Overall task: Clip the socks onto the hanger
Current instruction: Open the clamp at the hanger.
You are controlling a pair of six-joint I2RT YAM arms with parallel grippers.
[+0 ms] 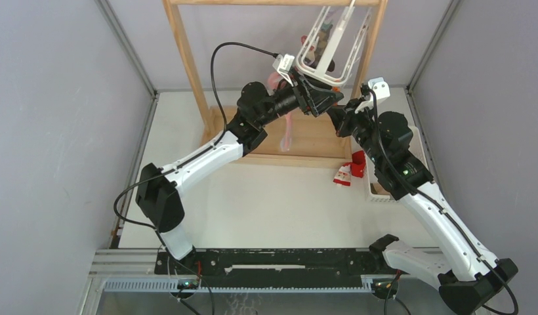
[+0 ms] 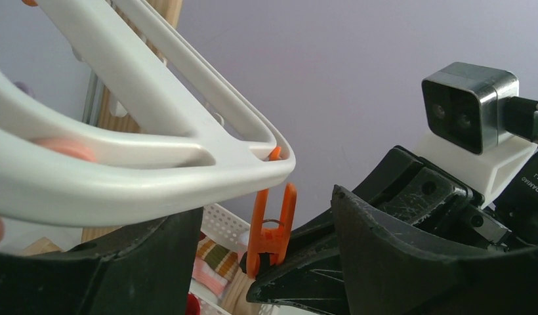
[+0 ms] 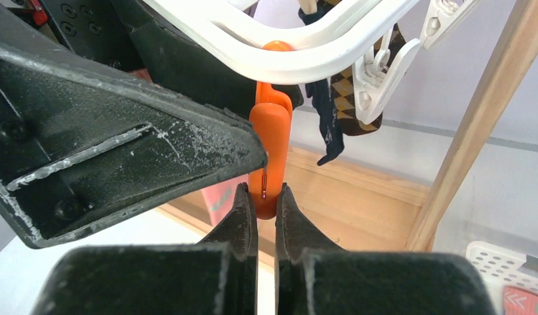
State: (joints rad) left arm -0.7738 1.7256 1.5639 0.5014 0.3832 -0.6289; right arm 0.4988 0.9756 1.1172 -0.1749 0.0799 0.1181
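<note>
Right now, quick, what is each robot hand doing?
Left gripper: open, jaws apart, pinching nothing.
Right gripper: shut on the orange clip under the hanger.

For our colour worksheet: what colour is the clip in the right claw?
Orange; the clip shows best in the right wrist view.

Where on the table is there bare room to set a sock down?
Bare tabletop: between the wooden rack's base and the arm bases, left of the red sock. Crowded: the right edge by the basket, and around the hanger.
</note>
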